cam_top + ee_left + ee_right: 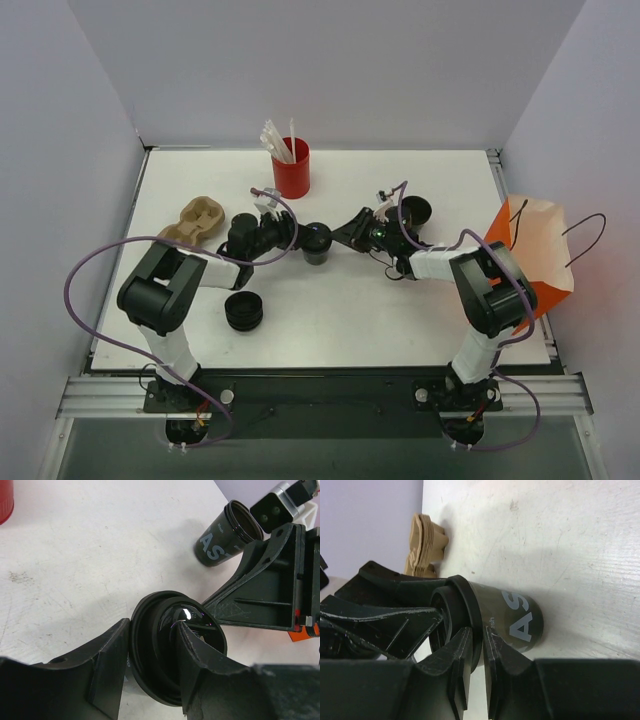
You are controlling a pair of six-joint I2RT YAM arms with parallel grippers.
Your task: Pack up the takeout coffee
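Note:
A small black coffee cup [317, 243] with white lettering [520, 622] stands mid-table with a round black lid [165, 645] on top. My left gripper [300, 240] is shut on the lid's rim [152, 652], one finger outside it and one in the lid's recess. My right gripper [340, 237] comes from the other side. Its fingers [465, 655] are almost together against the lid's edge and the cup wall [477, 640]. A second black cup [415, 210] stands open without a lid behind the right arm; it also shows in the left wrist view [225, 537].
The orange paper bag [535, 255] stands at the table's right edge. A low stack of loose black lids [243, 310] lies front left. A brown cardboard cup carrier [197, 220] lies at the left. A red cup of white straws [291, 172] stands at the back.

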